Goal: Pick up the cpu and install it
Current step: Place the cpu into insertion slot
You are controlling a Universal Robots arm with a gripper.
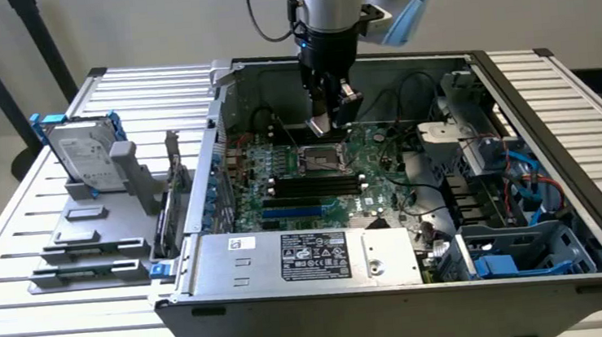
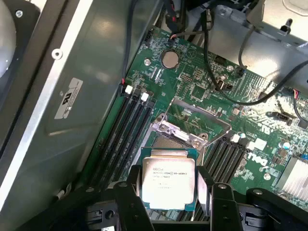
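**Counts Taken at the Open Case**

One cpu (image 2: 167,182) is counted, and one socket (image 2: 179,138). One green board (image 2: 202,82) is seen inside one computer case (image 1: 401,307), which is carried by one desk (image 1: 75,319). One power supply (image 1: 309,258) and one coin cell (image 2: 169,59) are noted. Four black memory slots (image 2: 126,130) are counted beside the socket (two white clips (image 2: 128,89) are seen at their ends); the group on its other side cannot be counted surely. One upright drive (image 1: 87,158) and one robot arm (image 1: 331,2) are seen.

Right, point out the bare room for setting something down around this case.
Bare slats of the table on the exterior view's right of the case, and between the upright drive and the table's far edge. Crowded inside: board, cables, and the tool holding the cpu by the socket.
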